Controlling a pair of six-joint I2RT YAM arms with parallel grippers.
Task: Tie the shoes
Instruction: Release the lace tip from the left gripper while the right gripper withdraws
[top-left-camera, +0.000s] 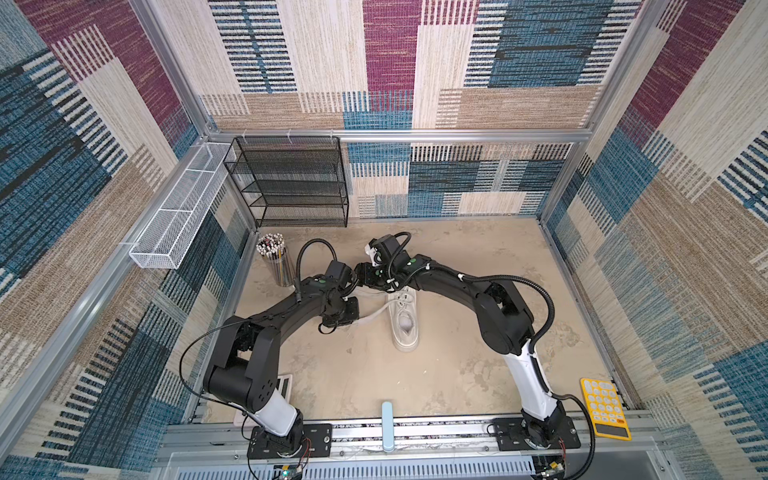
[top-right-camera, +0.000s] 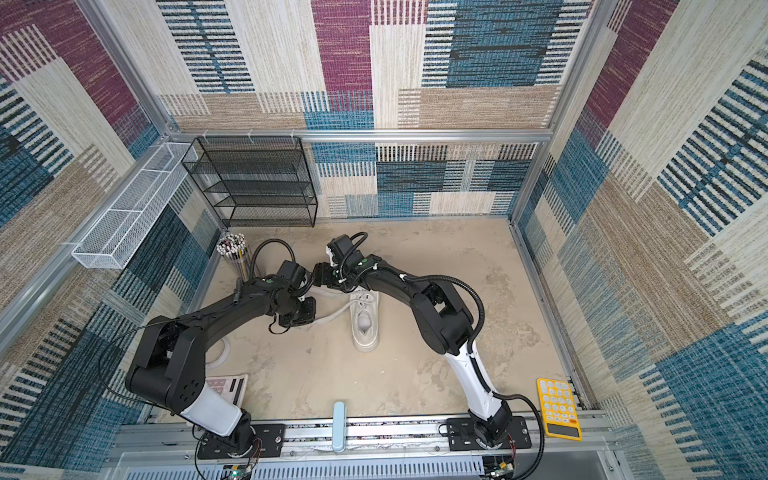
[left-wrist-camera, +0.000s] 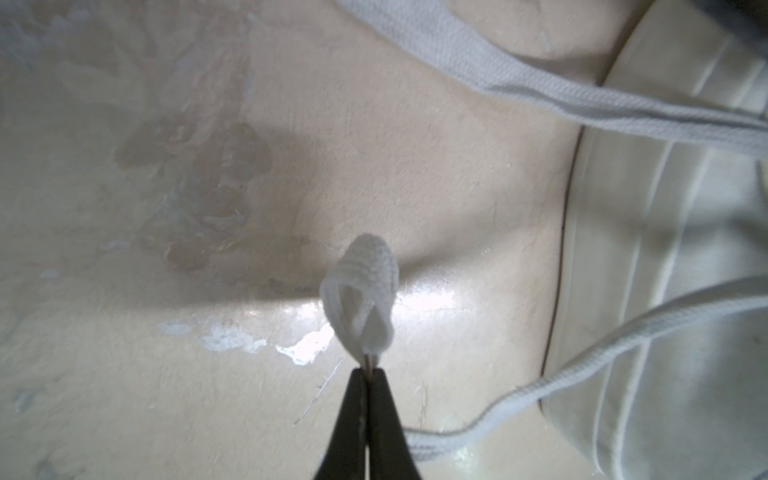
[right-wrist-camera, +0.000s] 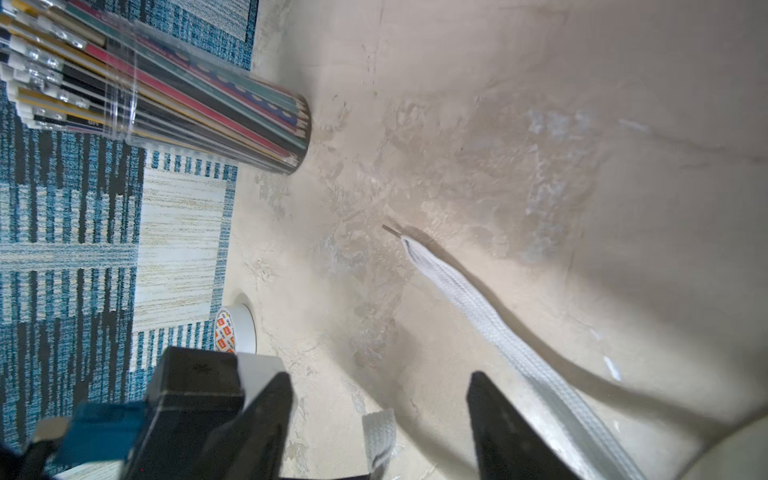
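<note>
Black tips of the left claw (left-wrist-camera: 368, 374) sit pressed together on a lace loop (left-wrist-camera: 360, 291), a fold of flat off-white webbing raised over the mottled surface (left-wrist-camera: 166, 395), just beside the thick sole of the white platform sneaker (left-wrist-camera: 665, 291). In a top view the sneaker (top-left-camera: 404, 320) stands upright mid-surface, heel toward the arm bases and toe tucked under the right arm. The right claw (right-wrist-camera: 380, 395) hangs low with its jaws spread wide, gripping nothing. A short piece of lace shows between them, apparently untouched, while the free lace end (right-wrist-camera: 457, 291) trails across the surface with its dark tip pointing toward a clear pencil cup (right-wrist-camera: 208, 95).

The lace looks soft, limp and nearly weightless, so it is likely to slump and to slide out of a thin pinch. It is best taken flat across its width, low on the loop near the eyelets. The sneaker seems light enough to drag if either strand is pulled hard.
</note>
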